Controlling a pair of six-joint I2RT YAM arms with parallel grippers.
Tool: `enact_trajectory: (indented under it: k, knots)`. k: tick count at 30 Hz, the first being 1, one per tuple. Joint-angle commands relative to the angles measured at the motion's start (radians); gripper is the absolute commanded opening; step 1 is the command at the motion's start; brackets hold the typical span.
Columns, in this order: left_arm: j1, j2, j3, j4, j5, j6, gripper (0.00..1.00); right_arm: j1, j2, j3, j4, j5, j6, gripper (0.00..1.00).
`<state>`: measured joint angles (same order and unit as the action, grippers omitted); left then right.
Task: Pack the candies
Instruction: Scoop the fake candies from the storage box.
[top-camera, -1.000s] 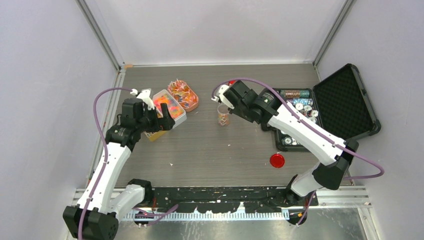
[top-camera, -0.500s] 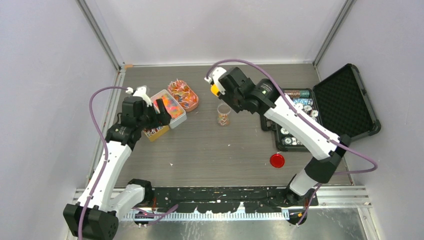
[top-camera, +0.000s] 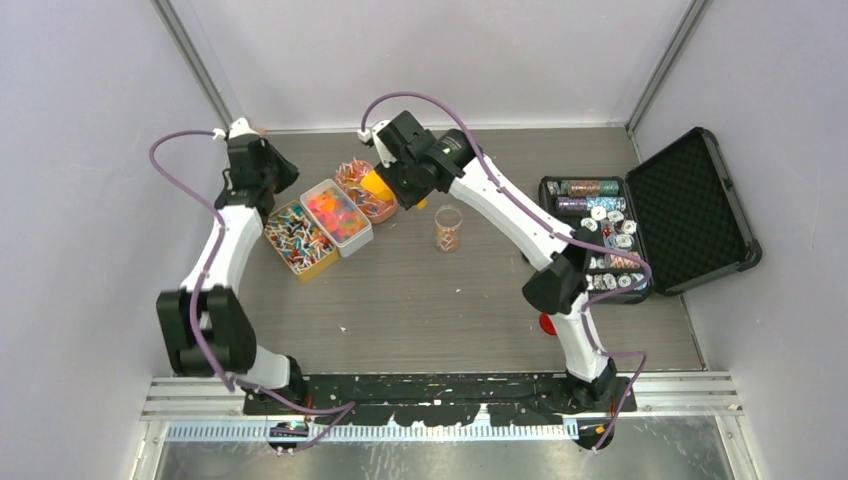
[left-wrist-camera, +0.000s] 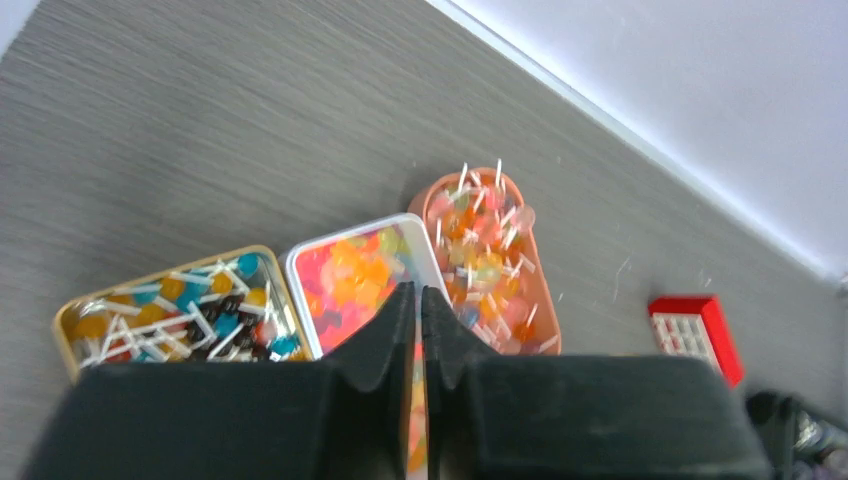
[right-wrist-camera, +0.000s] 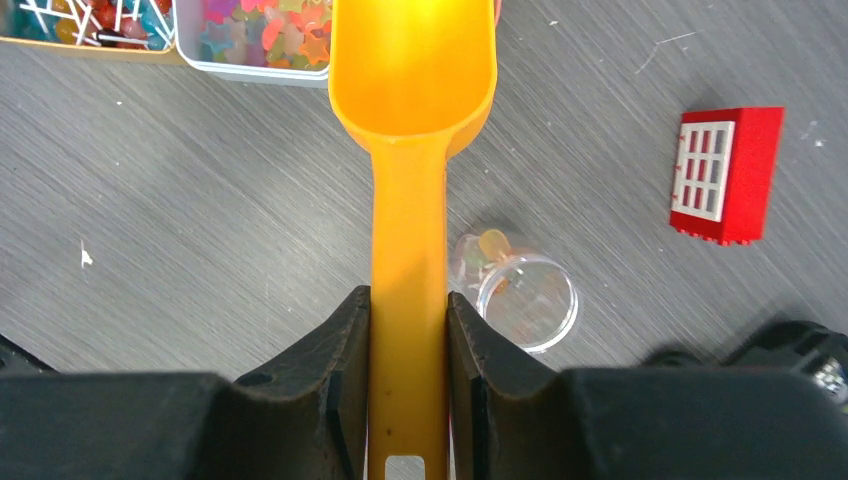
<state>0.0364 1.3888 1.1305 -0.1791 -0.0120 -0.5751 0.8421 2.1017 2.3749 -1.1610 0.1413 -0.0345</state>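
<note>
Candies (left-wrist-camera: 350, 275) fill three open tubs side by side on a grey desk (top-camera: 400, 290). The right fingers (right-wrist-camera: 340, 370) pinch the handle of a yellow scoop (right-wrist-camera: 410, 60), whose empty bowl is above the pink tub at the end. The left fingers (left-wrist-camera: 385, 345), nearly pressed together and holding nothing, hover off to the back left of the tubs. A clear cup (right-wrist-camera: 527, 300) stands near the tubs.

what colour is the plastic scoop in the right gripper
Plain orange-yellow plastic scoop, clamped in the right gripper; shows best in the right wrist view.
</note>
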Motion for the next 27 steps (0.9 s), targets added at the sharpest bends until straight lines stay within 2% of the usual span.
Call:
enact_trajectory:
  k: [1, 11, 15, 27]
  knots:
    - [0.075, 0.185, 0.150, 0.115, 0.150, -0.048, 0.00, -0.013, 0.072, 0.120, -0.034, -0.051, 0.058, 0.00]
    - [0.092, 0.576, 0.471, 0.111, 0.239, -0.053, 0.00, -0.031, 0.223, 0.152, 0.021, -0.026, 0.067, 0.00]
    - [0.092, 0.697, 0.567, 0.062, 0.302, -0.058, 0.00, -0.040, 0.271, 0.172, 0.054, -0.026, 0.078, 0.00]
    - [0.079, 0.837, 0.606, 0.035, 0.394, -0.084, 0.00, -0.047, 0.379, 0.257, 0.068, 0.000, 0.064, 0.00]
